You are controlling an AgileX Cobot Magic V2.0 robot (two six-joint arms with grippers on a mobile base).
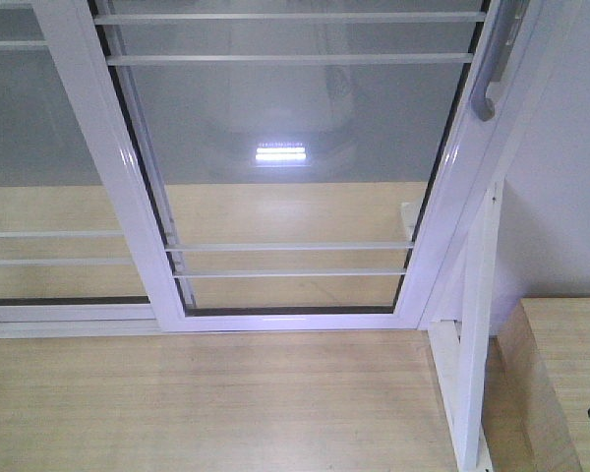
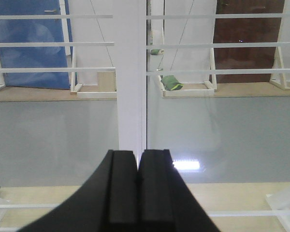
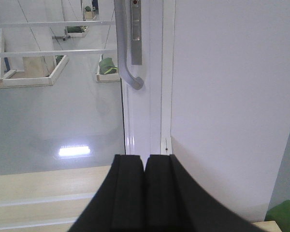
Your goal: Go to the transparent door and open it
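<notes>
The transparent door [image 1: 295, 147] fills the front view: clear glass in a glossy white frame with thin white horizontal bars. Its curved silver-grey handle [image 1: 492, 69] is at the top right, and shows in the right wrist view [image 3: 128, 58] with its lock plate [image 3: 135, 34]. My right gripper [image 3: 145, 162] is shut and empty, below the handle and short of the door frame [image 3: 142, 121]. My left gripper [image 2: 137, 157] is shut and empty, facing the white upright [image 2: 130, 87] between the two glass panels.
A similar white-framed glass panel [image 1: 39, 147] without a handle stands to the left. A white wall [image 3: 232, 96] borders the door on the right. A wooden cabinet top [image 1: 560, 383] is at lower right, beside a white bracket frame [image 1: 472, 334]. Light wooden floor [image 1: 206, 393] lies in front.
</notes>
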